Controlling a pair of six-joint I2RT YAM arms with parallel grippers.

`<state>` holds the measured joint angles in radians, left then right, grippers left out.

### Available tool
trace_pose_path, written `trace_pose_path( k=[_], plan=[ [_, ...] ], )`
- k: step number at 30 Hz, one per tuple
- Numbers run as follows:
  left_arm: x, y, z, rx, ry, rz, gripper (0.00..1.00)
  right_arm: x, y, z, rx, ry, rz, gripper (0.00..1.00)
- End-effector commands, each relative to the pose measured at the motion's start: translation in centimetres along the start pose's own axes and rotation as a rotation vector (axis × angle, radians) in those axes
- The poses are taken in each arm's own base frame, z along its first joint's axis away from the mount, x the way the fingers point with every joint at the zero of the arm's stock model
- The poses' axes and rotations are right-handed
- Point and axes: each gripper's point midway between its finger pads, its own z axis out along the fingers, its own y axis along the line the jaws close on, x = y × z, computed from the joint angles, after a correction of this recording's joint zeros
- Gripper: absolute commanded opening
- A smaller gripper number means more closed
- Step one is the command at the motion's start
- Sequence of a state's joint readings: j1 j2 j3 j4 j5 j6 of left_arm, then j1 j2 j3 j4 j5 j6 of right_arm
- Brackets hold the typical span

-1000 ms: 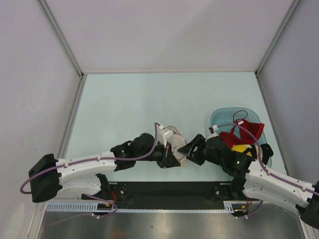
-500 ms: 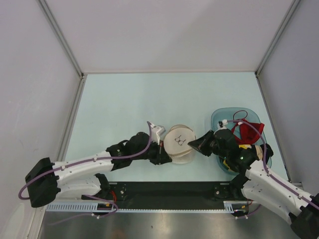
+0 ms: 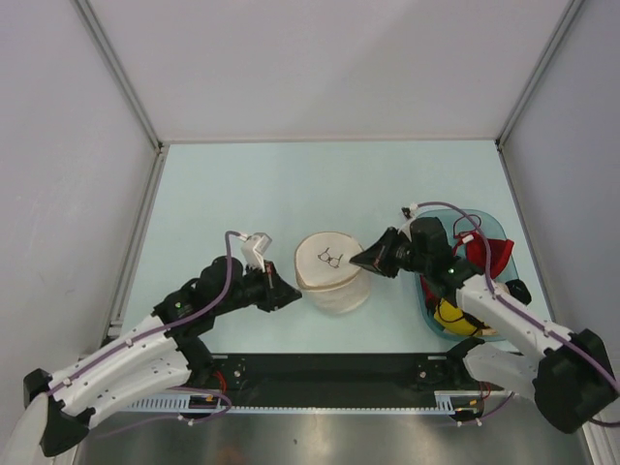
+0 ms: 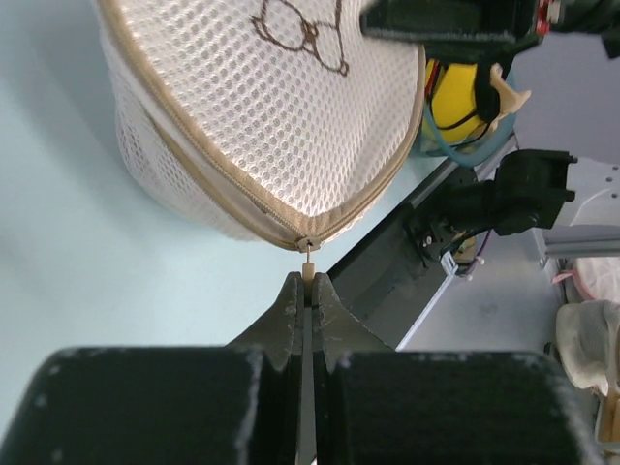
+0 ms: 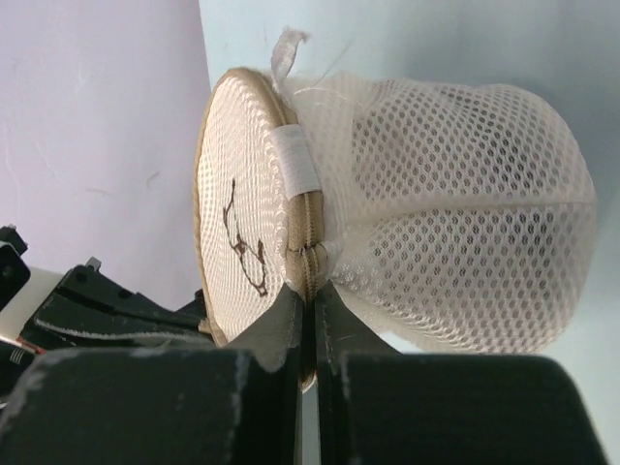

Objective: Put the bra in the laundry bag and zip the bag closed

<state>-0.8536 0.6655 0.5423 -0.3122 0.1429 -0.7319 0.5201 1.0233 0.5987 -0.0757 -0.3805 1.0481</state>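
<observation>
Ok so the bit that matters rn is the zip pull. Your left end effector [image 4: 307,288] is pinched together on the little tan pull tab [image 4: 308,273], w/ the slider right past the fingertips on the rim of the laundry bag [image 4: 262,116]. The bag lies straight ahead of that end effector, i.e. toward the right edge of the surface [image 3: 242,194]. The zip line curves away round the rim, so imo any pull has to follow that curve, not go straight.

On the opposite side, your right end effector [image 5: 308,291] is also closed, clamped on the bag's rim seam just beside a white label [image 5: 294,163]. Basically that's your anchor.

From the top cam the bag sits close to the near edge of the surface, roughly midway between the left and right edges, logo face up, w/ both end effectors touching it. Left is the one on the pull, so that arm does the work and right just braces.

The bra: can't see it on the surface and can't make it out thru the mesh. The bag looks puffed, so prob it's inside. The red bra [image 3: 492,254] in the teal basket [image 3: 484,224] by the right edge isn't yours.

Can't tell how much zip is left open, tbh.
</observation>
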Motion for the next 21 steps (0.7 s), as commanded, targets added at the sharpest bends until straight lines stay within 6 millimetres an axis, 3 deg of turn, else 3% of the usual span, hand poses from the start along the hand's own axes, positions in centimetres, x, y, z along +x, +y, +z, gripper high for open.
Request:
trace_pose_path(
  k=[1, 2, 5, 6, 8, 9, 10, 11, 12, 15, 17, 18, 21],
  plan=[
    [1.8, -1.0, 0.4, 0.056, 0.115, 0.010, 0.00, -3.6, 0.6, 1.6, 0.012, -0.069, -0.104, 0.00],
    [1.9, -1.4, 0.7, 0.068, 0.120, -0.003, 0.00, -3.3, -0.4, 2.2, 0.049, -0.042, -0.092, 0.00],
    [2.2, -2.9, 2.2, 0.111, 0.133, -0.006, 0.00, -2.6, -1.8, 2.5, 0.098, 0.000, -0.091, 0.22],
    [2.5, -3.5, 2.5, 0.121, 0.143, 0.001, 0.00, -2.3, -2.0, 2.4, 0.108, 0.008, -0.096, 0.40],
    [2.2, -4.6, 3.4, 0.148, 0.135, -0.007, 0.00, -1.0, -3.2, 1.7, 0.157, 0.037, -0.103, 0.53],
    [2.4, -5.2, 3.6, 0.164, 0.141, -0.007, 0.00, -0.6, -3.0, 1.0, 0.167, 0.015, -0.130, 0.65],
    [2.3, -5.6, 3.9, 0.176, 0.141, -0.009, 0.00, -0.1, -3.2, 0.5, 0.186, 0.007, -0.145, 0.70],
    [2.4, -5.9, 4.5, 0.183, 0.149, -0.012, 0.00, 0.3, -4.6, -0.2, 0.251, -0.006, -0.138, 0.75],
    [2.7, -6.1, 4.7, 0.186, 0.162, -0.008, 0.00, 0.8, -3.8, -1.2, 0.230, -0.020, -0.160, 0.82],
    [3.2, -6.9, 5.5, 0.200, 0.186, 0.009, 0.00, 2.0, -4.6, -3.5, 0.247, -0.053, -0.136, 0.90],
    [3.5, -7.2, 5.8, 0.203, 0.199, 0.009, 0.00, 3.2, -4.4, -4.1, 0.210, -0.049, -0.072, 0.92],
    [3.9, -7.3, 6.0, 0.201, 0.216, 0.012, 0.00, 4.1, -5.3, -4.1, 0.203, -0.036, -0.039, 0.96],
    [3.9, -8.4, 6.2, 0.235, 0.205, 0.020, 0.00, 5.0, -4.0, -4.7, 0.105, -0.049, 0.031, 1.00]
  ],
)
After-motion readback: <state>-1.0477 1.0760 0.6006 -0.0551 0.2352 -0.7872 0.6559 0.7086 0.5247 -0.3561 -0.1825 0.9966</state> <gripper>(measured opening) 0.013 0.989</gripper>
